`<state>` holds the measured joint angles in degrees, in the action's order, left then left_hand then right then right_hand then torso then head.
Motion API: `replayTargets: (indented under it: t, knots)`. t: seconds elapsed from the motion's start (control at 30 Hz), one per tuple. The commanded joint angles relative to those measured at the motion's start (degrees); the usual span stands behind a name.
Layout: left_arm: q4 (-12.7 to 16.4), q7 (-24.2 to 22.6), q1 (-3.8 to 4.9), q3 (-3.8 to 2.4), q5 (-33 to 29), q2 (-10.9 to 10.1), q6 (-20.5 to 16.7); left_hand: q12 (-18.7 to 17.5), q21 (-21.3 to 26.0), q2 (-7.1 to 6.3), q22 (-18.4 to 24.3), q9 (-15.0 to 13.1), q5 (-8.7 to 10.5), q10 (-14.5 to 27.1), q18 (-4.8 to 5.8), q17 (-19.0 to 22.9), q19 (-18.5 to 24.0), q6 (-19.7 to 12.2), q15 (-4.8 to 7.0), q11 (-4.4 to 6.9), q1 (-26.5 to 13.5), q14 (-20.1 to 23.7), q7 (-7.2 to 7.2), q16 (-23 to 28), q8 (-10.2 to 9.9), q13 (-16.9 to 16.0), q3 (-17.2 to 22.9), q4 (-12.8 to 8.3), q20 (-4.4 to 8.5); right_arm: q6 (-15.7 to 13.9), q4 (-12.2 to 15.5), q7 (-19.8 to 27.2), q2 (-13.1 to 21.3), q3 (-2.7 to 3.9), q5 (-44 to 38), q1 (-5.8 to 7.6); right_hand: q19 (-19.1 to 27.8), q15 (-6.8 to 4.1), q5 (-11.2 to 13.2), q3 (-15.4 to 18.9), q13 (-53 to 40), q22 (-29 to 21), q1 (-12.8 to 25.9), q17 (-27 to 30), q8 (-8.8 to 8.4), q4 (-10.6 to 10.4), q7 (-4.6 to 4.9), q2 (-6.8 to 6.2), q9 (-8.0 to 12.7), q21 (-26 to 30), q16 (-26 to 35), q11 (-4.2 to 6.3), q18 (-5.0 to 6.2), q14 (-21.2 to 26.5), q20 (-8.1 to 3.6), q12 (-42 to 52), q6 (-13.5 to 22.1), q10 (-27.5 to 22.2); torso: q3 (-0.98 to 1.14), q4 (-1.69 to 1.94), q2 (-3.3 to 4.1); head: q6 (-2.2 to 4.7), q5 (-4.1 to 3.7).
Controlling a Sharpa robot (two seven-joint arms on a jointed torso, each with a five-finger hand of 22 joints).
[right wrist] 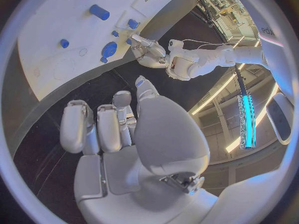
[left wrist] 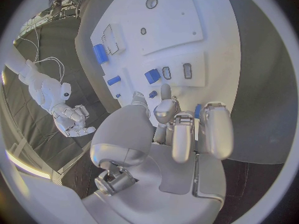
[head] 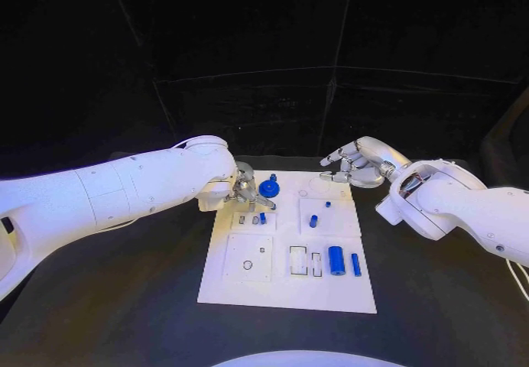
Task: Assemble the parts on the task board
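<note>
1. Black table (head: 441,290) carried the white task board (head: 289,290) at its middle.
2. Blue parts sat on the board: a round knobbed part (head: 270,187) at the far edge, a small peg (head: 313,221) mid-board, and a thick cylinder (head: 336,257) beside a slim bar (head: 356,264) nearer the robot.
3. Left hand (head: 245,191) hung over the board's far left area just beside the round part; whether its fingers (left wrist: 215,129) gripped anything could not be told.
4. Right hand (head: 353,164) hovered beyond the board's far right corner, fingers curled inward, holding nothing.
</note>
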<state>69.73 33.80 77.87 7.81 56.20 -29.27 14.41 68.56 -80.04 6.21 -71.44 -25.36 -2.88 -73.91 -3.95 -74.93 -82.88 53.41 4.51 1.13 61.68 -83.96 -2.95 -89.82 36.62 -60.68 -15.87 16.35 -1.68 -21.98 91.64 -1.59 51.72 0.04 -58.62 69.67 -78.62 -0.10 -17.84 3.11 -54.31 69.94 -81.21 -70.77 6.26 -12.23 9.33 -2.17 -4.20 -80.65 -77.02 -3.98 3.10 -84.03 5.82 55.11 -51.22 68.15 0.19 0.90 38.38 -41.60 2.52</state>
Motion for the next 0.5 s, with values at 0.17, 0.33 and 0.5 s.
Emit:
replayTargets:
  t: [0.17, 0.33, 0.5]
  knots:
    - [-0.7, 0.9, 0.04, 0.19, 0.4, 1.0, 2.9, -0.2, -0.1, 0.6, -0.1, -0.2, 0.16, 0.4, 0.36, -15.1, 0.0, -0.7, 0.07, -0.11, 0.3, -6.0, -0.06, -0.2, 0.3, 0.0, -0.2, -0.4, 0.12, 0.5, -0.2, 0.0, -0.3, 0.05, 0.2, 0.12, 0.5, -0.47, -0.4, 0.5, 0.2, -0.2, -0.8, 0.2, 0.18, 0.0, -0.27, 0.04, 0.0, 0.4, 0.2, 0.11, 1.2, -1.8, -0.11, -0.6, 0.3, -0.2, -0.02, 0.11, 0.02, -0.25, -0.07]
    - [-1.1, 1.0, 0.0, 0.35, 0.4, 1.5, 3.6, -0.3, 0.0, 0.8, 0.1, -0.6, 0.15, 0.6, 0.32, -15.1, 0.1, -1.0, 0.0, -0.19, 1.1, -6.0, -0.13, -0.2, 0.5, 0.1, -0.1, -0.7, 0.04, 0.6, -0.3, 0.0, -0.4, 0.05, 0.2, 0.12, 0.7, -0.47, -0.8, 0.6, 0.7, -0.5, -0.8, 0.2, 0.19, 0.0, -0.26, 0.08, 0.0, 0.5, 0.3, 0.1, 1.25, -1.8, -0.11, -1.0, 0.4, -0.5, -0.02, 0.1, -0.01, -0.46, -0.1]
    - [-1.3, 0.9, -0.04, 0.75, 0.3, 1.9, 4.0, -0.3, 0.0, 0.86, 0.0, -0.8, 0.15, 0.7, 0.33, -15.1, 0.1, -1.2, -0.03, -0.22, 1.3, -6.0, -0.16, -0.2, 0.6, 0.1, -0.1, -0.8, 0.01, 0.8, -0.4, -0.1, -0.6, 0.05, 0.2, 0.12, 0.7, -0.47, -1.1, 0.6, 0.8, -0.5, -1.0, 0.2, 0.21, 0.0, -0.25, 0.13, 0.0, 0.6, 0.3, 0.1, 1.26, -1.8, -0.11, -1.2, 0.4, -0.6, -0.06, 0.18, 0.05, -0.59, -0.16]
